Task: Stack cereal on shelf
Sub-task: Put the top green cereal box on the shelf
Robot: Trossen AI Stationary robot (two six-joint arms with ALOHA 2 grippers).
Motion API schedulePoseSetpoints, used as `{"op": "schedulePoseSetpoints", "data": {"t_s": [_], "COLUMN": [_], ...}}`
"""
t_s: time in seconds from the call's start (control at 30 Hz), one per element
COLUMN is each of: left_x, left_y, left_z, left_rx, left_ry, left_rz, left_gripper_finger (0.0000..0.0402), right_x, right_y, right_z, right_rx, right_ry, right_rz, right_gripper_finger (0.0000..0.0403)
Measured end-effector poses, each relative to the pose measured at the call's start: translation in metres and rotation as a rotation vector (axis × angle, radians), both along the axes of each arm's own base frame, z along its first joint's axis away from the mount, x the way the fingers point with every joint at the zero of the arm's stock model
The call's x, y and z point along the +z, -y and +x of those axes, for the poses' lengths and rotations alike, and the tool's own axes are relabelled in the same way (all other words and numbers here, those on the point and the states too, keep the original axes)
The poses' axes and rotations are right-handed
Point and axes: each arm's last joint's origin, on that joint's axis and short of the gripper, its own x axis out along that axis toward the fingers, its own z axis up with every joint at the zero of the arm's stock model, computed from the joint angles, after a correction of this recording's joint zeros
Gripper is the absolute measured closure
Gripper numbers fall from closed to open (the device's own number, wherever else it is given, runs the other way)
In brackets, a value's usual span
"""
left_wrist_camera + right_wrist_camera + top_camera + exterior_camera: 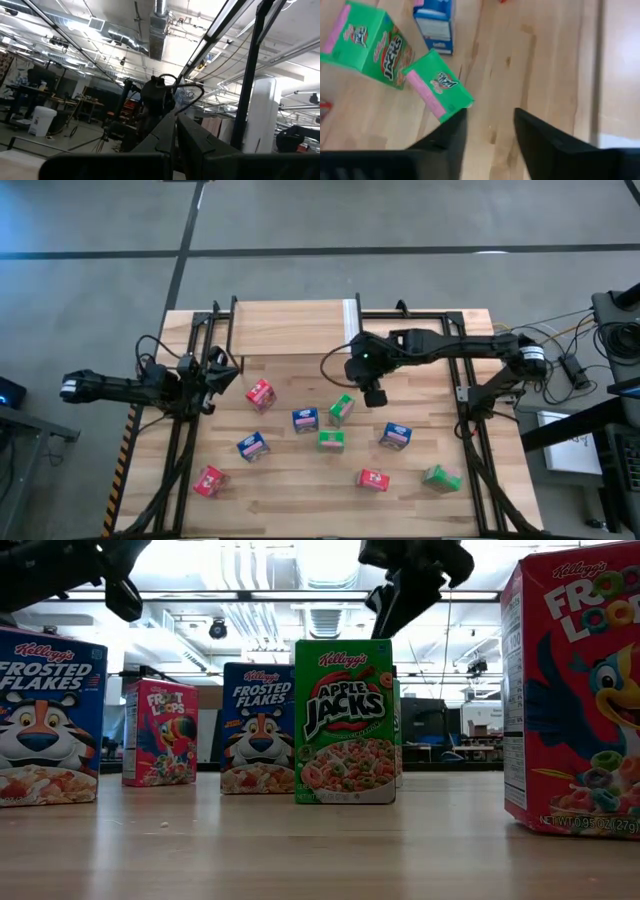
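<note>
Several tiny cereal boxes stand and lie scattered on the tabletop, red (260,394), blue (305,420) and green (341,408). The shelf (290,325), a light wooden board with a whitish end strip (350,320), stands at the table's far edge with nothing on it. My right gripper (373,395) hangs open above the table, just right of that green box (440,90), with only bare wood between its fingers (490,127). My left gripper (215,375) is shut at the table's left side, tipped up toward the room (175,135).
More boxes lie toward the near edge: blue (252,446), green (331,441), blue (395,436), red (209,481), red (373,479), green (441,478). Black arm frames run along both table sides (470,430). Bare wood lies between the shelf and the boxes.
</note>
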Motion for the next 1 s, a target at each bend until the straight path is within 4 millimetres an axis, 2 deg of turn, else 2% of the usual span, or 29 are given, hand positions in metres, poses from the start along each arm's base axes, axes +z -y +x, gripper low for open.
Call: {"op": "schedulePoseSetpoints", "data": {"t_s": [0.13, 0.3, 0.5, 1.0], "left_x": [0.0, 0.0, 0.001, 0.012], "left_y": [0.0, 0.0, 0.0, 0.0], "left_z": [0.0, 0.0, -0.001, -0.003], "left_rx": [0.0, 0.007, 0.012, 0.045], "left_ry": [0.001, -0.001, 0.008, 0.034], "left_rz": [0.0, 0.013, 0.018, 0.071], "left_gripper_finger": [0.04, 0.04, 0.04, 0.04], "right_x": [-0.01, -0.024, -0.038, -0.05], "right_y": [-0.009, -0.024, -0.032, -0.031], "right_z": [0.007, 0.018, 0.029, 0.038], "right_rx": [0.065, 0.125, 0.16, 0.158], "right_ry": [-0.03, -0.056, -0.069, -0.087], "right_rz": [0.028, 0.054, 0.036, -0.005], "right_gripper_finger": [0.0177, 0.0144, 0.0142, 0.0141]}}
